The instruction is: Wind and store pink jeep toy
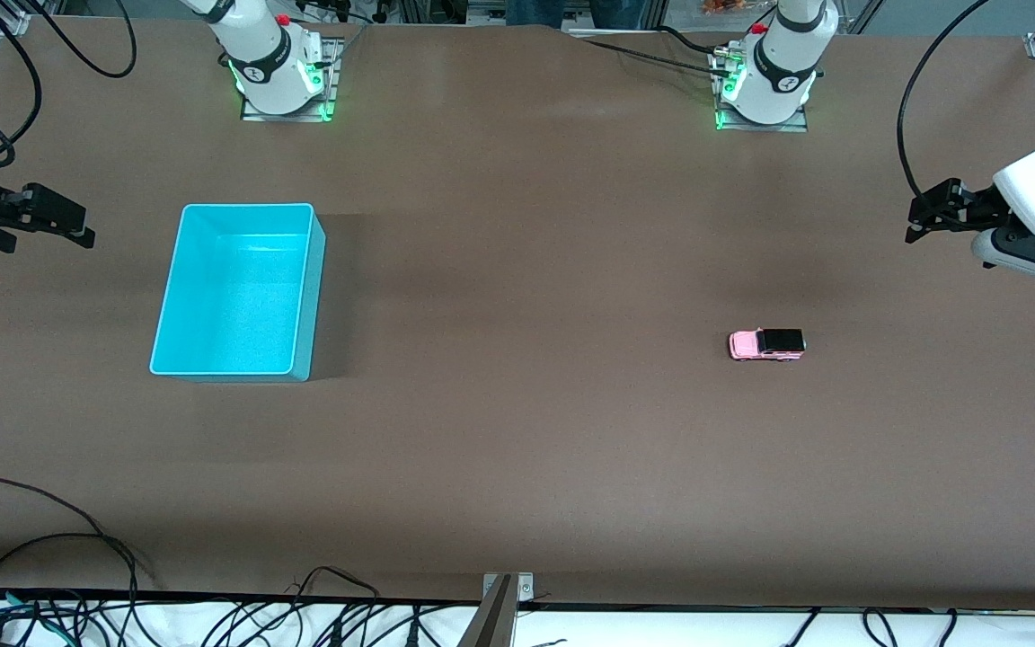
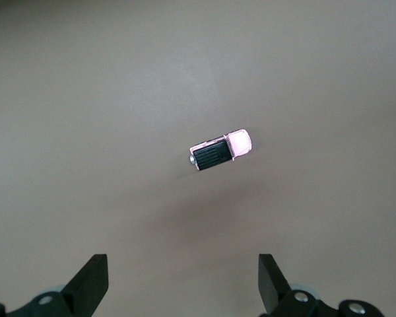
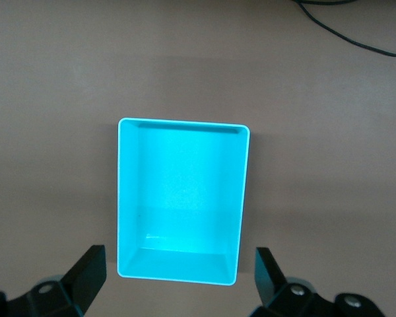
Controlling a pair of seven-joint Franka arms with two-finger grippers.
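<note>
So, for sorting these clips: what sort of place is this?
Likely a robotics lab bench: two arm bases bolted to a brown-covered table, loose cables along its edge, only a turquoise bin and pink jeep toy on it.

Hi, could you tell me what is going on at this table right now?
Nothing is being handled yet. The small pink jeep toy with a black roof sits on its wheels on the brown table, toward the left arm's end. The rectangular turquoise plastic bin stands toward the right arm's end and holds nothing. The left gripper hangs open over the table's edge at its own end, its wrist camera looking down at the jeep. The right gripper hangs open at the opposite edge, beside the bin.
</note>
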